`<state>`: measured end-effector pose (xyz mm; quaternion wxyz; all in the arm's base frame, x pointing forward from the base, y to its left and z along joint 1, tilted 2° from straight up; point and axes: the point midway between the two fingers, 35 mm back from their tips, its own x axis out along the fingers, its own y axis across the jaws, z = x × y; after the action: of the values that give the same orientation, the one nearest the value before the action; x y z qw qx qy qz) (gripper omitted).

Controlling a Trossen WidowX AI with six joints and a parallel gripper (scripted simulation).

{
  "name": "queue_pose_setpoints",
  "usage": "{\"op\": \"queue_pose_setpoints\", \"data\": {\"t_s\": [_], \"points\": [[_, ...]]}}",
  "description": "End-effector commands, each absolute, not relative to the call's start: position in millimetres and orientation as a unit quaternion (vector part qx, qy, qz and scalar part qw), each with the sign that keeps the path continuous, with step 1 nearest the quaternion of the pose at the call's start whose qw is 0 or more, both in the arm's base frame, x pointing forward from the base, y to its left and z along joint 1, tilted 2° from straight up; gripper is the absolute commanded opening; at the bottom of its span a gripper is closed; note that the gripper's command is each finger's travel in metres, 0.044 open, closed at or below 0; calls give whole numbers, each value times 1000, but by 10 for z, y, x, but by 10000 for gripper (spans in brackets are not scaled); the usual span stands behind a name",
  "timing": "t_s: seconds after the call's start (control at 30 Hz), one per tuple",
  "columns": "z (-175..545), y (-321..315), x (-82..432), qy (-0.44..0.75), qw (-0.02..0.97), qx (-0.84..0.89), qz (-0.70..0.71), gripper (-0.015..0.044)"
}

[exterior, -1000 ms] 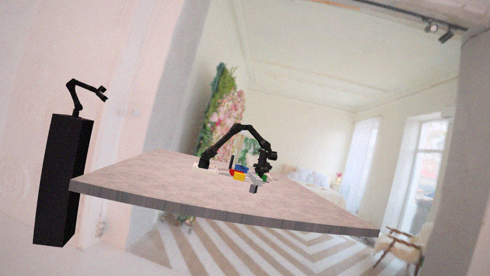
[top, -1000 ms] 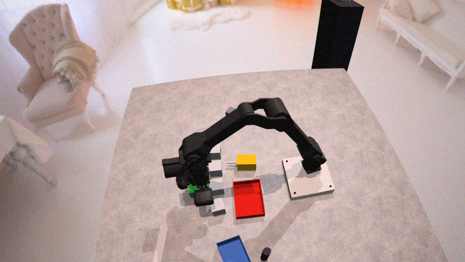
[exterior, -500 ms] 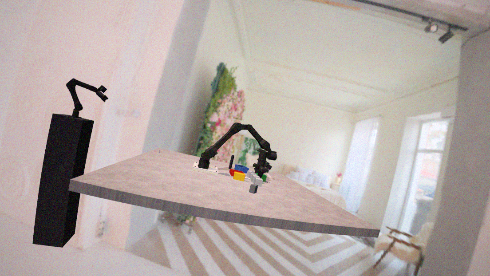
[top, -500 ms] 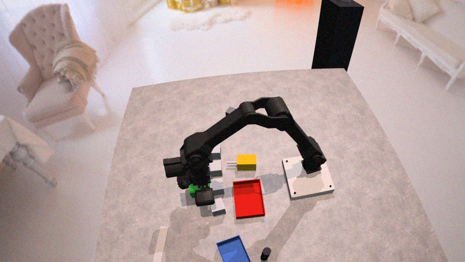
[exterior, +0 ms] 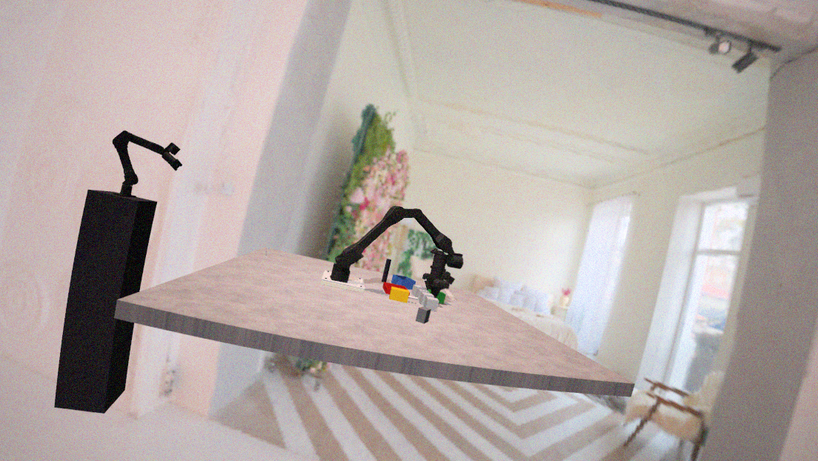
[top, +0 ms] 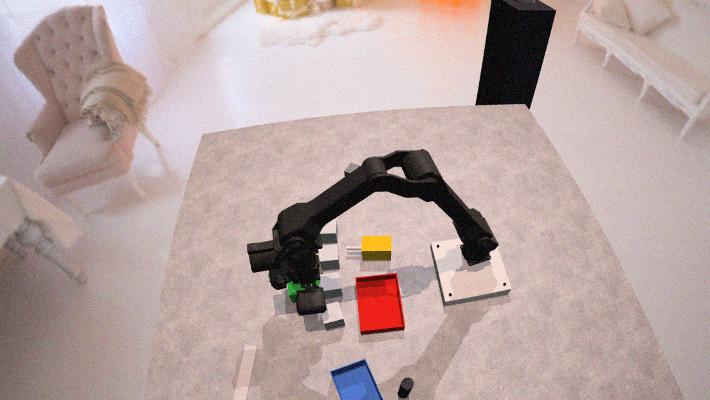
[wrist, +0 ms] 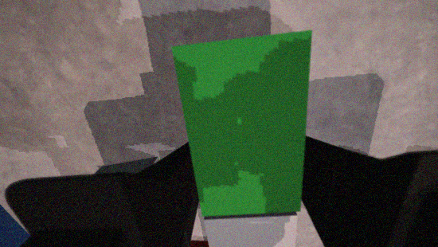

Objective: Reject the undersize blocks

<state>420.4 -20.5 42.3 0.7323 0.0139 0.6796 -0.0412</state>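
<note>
Because the gripper grasps the green gauge close against a steel block, left of centre in the top view, a slightly crooked push could jam it and make a good block seem undersize.

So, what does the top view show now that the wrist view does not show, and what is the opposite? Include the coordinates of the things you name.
Only the top view: the yellow block with pins (top: pixel 376 247), the white base plate (top: pixel 501 294) and the black cylinder (top: pixel 406 387).

Only the wrist view: the gauge's broad green face between both fingers, seen close.

Both: the green gauge (top: pixel 292 292) (wrist: pixel 247 131), gripped by the gripper (top: pixel 303 287) (wrist: pixel 240 139), a pale block (top: pixel 331 283) (wrist: pixel 251 233), and parts of the red tray (top: pixel 380 305) (wrist: pixel 199 243) and blue tray (top: pixel 355 382) (wrist: pixel 9 229).
</note>
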Motion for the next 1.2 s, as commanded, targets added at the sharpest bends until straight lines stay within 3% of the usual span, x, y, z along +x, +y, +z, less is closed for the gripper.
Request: {"op": "queue_pose_setpoints", "data": {"t_s": [0.0, 1.17], "points": [[480, -213, 4265, 672, 740, 13, -42, 0], [466, -219, 4362, 671, 740, 13, -42, 0]]}}
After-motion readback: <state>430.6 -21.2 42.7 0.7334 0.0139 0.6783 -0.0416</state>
